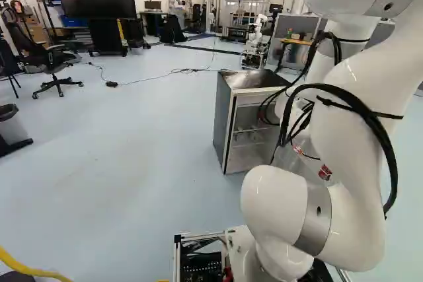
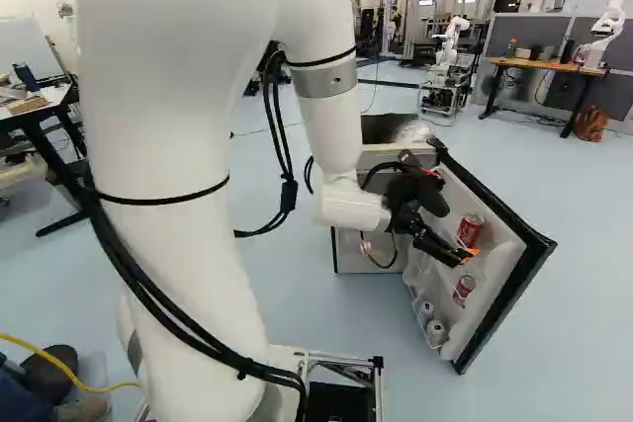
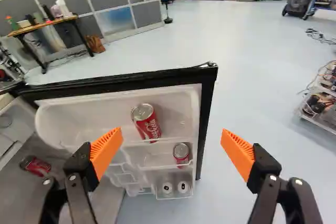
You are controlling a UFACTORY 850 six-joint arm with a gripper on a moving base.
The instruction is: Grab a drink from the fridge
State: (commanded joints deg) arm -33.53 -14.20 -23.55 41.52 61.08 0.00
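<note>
In the right base view my gripper (image 2: 463, 256) hangs at the open fridge door (image 2: 514, 279), near a red can (image 2: 470, 230) on the door's top shelf. The wrist view shows the gripper (image 3: 172, 148) open, with nothing gripped. The red can (image 3: 146, 123) leans on that shelf ahead of the fingers. A smaller red can (image 3: 181, 153) stands one shelf lower, and two cans with pale tops (image 3: 167, 187) are in the bottom rack. Inside the fridge lies another red can (image 3: 35, 166). The fridge body (image 1: 225, 123) shows in the left base view; my arm hides the gripper there.
The door's black edge (image 3: 208, 95) stands upright beside the shelves. Another robot (image 2: 447, 56) is beyond the fridge, near a wooden desk (image 2: 544, 64) with a further white arm. A wheeled cart (image 3: 321, 103) stands on the floor past the door. An office chair (image 1: 56, 64) is far off.
</note>
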